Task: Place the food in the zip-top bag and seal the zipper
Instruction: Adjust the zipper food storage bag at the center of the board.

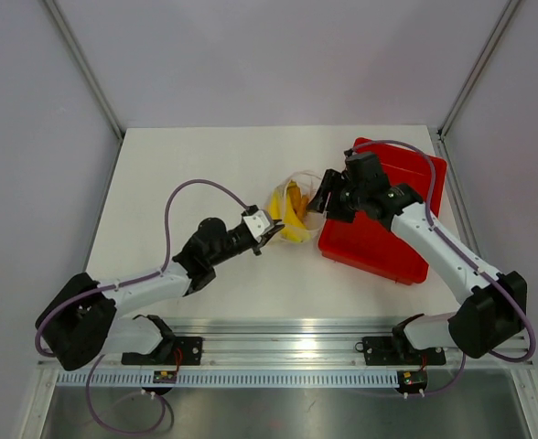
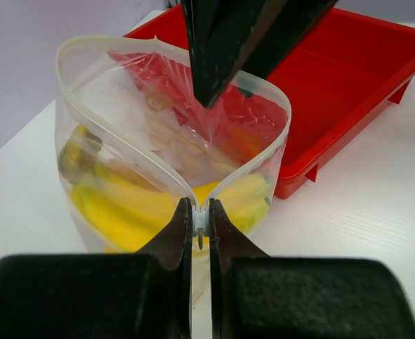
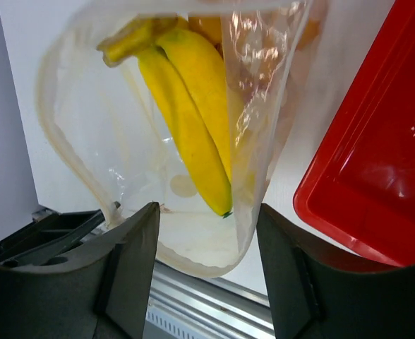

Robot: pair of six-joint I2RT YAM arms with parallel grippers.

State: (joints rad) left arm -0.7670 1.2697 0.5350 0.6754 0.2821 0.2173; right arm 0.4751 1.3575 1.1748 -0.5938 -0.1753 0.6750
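Note:
The clear zip-top bag (image 1: 294, 203) stands on the white table between both grippers, its mouth gaping wide. My left gripper (image 2: 200, 217) is shut on the near corner of the mouth, pinching the zipper (image 2: 287, 123) strip. Inside lies food: a yellow banana (image 3: 193, 120), also seen as the banana (image 2: 119, 205), and orange pieces (image 3: 209, 25) deeper in. My right gripper (image 3: 207, 236) is open, its fingers (image 3: 133, 247) straddling the far rim of the bag without touching it. From the left wrist view, the right gripper's fingers (image 2: 225, 49) hang just above the open mouth.
A red tray (image 1: 392, 219) lies right of the bag, under the right arm. An aluminium rail (image 1: 287, 334) runs along the table's near edge.

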